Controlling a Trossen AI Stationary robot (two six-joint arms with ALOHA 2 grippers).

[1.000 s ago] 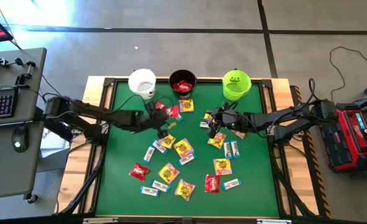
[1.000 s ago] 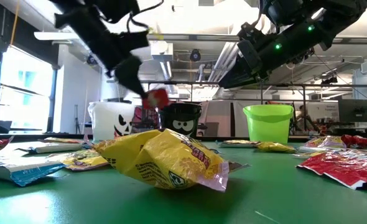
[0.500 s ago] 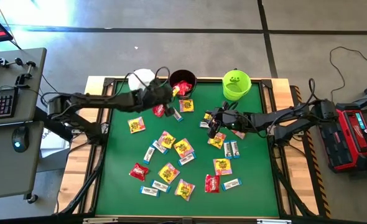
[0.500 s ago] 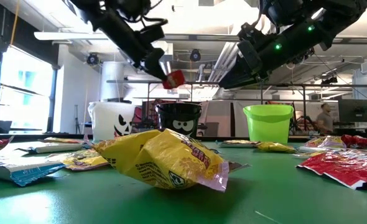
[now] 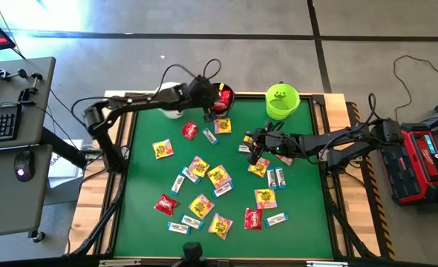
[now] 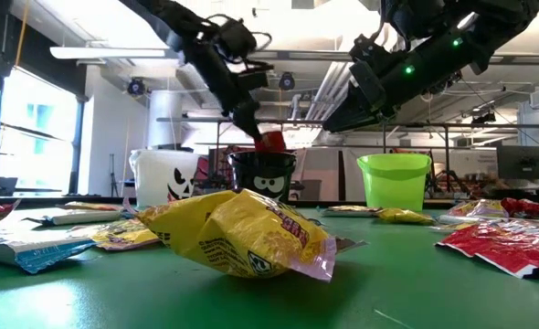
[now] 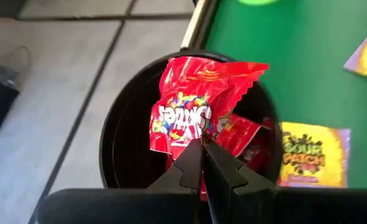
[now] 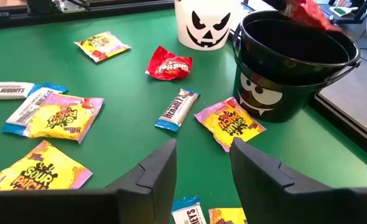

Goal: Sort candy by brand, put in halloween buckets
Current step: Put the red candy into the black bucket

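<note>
At the top edge of the high view we see the white pail (image 5: 168, 100), black pail (image 5: 220, 99) and green pail (image 5: 281, 102) in a row, with open gaps between them. The left tool (image 5: 220, 94) hangs over the black pail's mouth, blocking it. Bare bench (image 5: 141, 185) runs down the left side; packets (image 5: 217, 176) crowd the middle and lower middle.

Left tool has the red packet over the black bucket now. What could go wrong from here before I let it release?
1. The left tool pinches the red packet only by its lower edge, so it may cling or flutter on release and catch the black bucket rim rather than drop in.
2. The left arm reaches right past the white bucket; pulling back low might knock it.
3. The right tool hangs open over candy near the green bucket; it may pinch two packets together.
</note>
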